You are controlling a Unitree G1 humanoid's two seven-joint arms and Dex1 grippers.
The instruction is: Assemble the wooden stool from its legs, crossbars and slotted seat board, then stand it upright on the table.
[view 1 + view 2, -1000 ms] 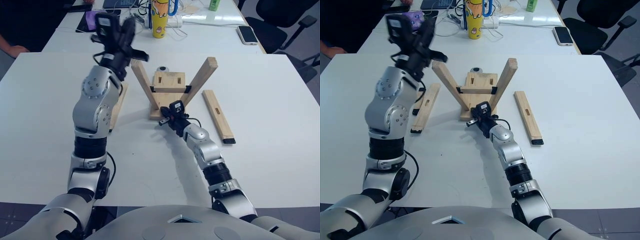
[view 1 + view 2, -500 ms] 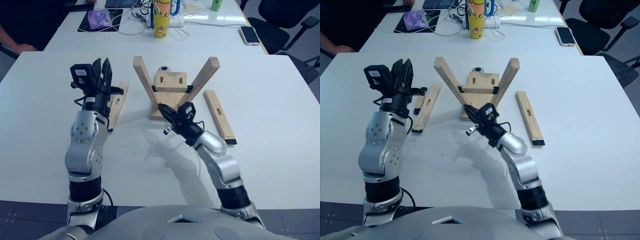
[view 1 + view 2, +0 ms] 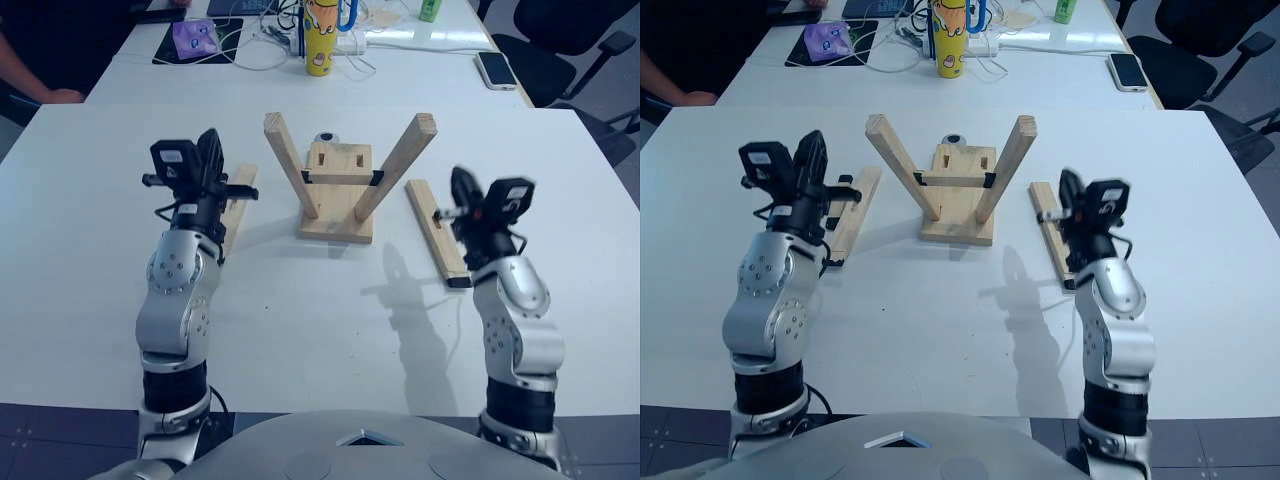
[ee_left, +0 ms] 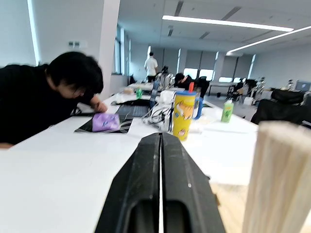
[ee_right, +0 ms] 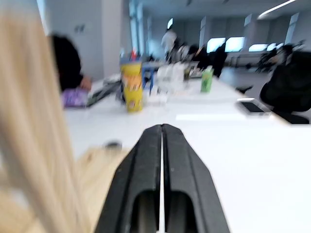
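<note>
The part-built stool lies upside down mid-table: a slotted seat board [image 3: 338, 200] with two legs [image 3: 289, 163] [image 3: 398, 163] rising in a V, joined by a crossbar [image 3: 340, 178]. One loose leg [image 3: 236, 208] lies flat to its left, another loose leg [image 3: 434, 228] flat to its right. My left gripper [image 3: 209, 152] is held up above the left loose leg, shut and holding nothing. My right gripper [image 3: 458, 186] is held up over the right loose leg, also shut and holding nothing. An upright leg [image 4: 278, 174] shows beside my left gripper [image 4: 161, 141], another upright leg [image 5: 34, 141] beside my right gripper [image 5: 161, 131].
A small dark round object [image 3: 323, 137] sits just behind the seat board. The table behind carries a yellow cup [image 3: 320, 38], a purple pouch [image 3: 194, 38], cables and a phone [image 3: 495, 68]. A person's arm [image 3: 40, 95] rests at the far left corner.
My right arm pulled back from the seat board's front edge and swung right, above the right loose leg. My left arm came down from beside the left upright leg, above the left loose leg.
</note>
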